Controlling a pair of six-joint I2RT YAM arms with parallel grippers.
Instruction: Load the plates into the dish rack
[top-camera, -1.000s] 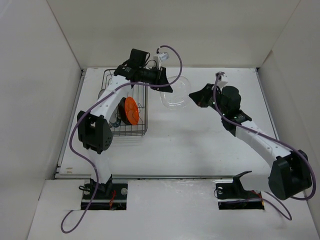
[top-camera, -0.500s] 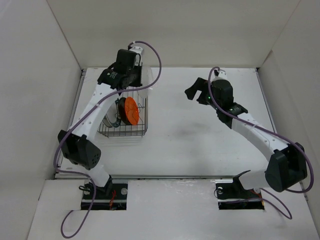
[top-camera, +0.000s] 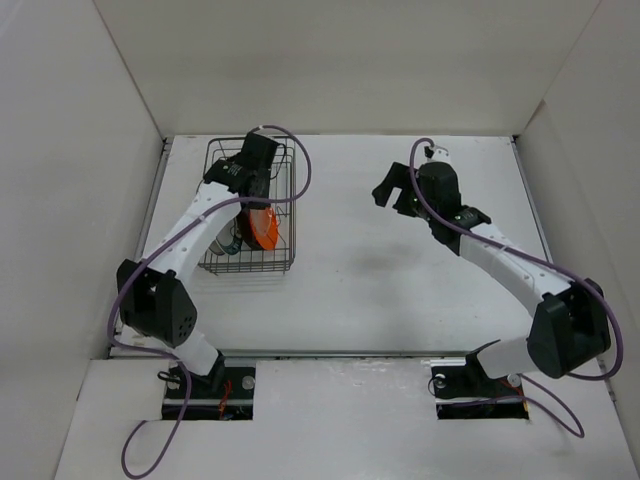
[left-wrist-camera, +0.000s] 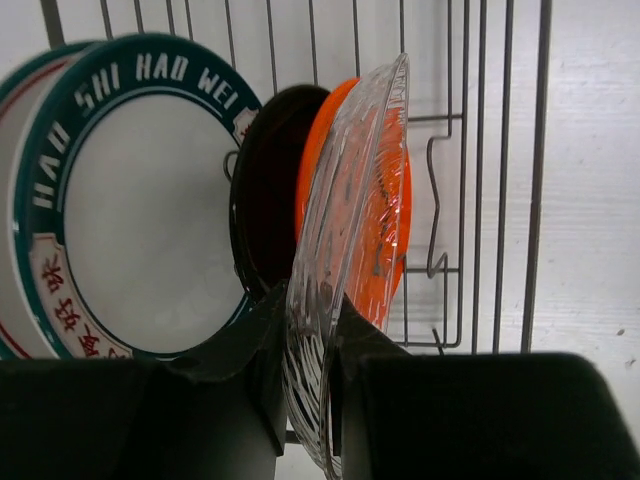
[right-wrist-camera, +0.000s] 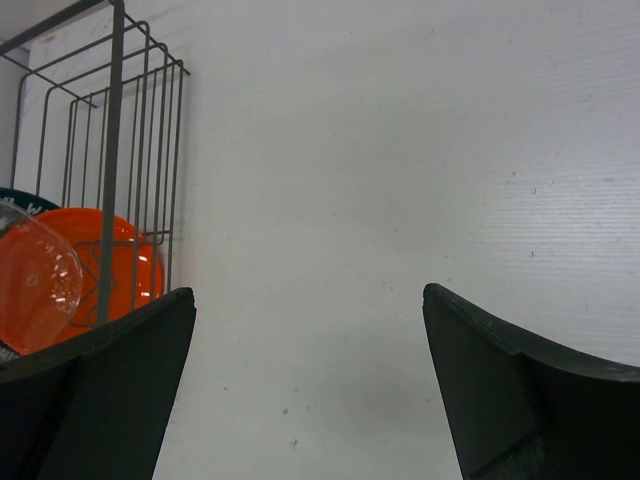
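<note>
Clear plate (left-wrist-camera: 340, 262) held beside orange plate (left-wrist-camera: 316, 160).

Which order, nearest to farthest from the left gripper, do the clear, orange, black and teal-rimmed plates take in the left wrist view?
1. clear plate: on edge, pinched in the left gripper.
2. orange plate: directly behind the clear one.
3. black plate: next over, to the left.
4. teal-rimmed white plate: farthest left of the four.

Overhead view looks down from behind; both wrist views share the dish rack (left-wrist-camera: 506, 170), left's nearer
</note>
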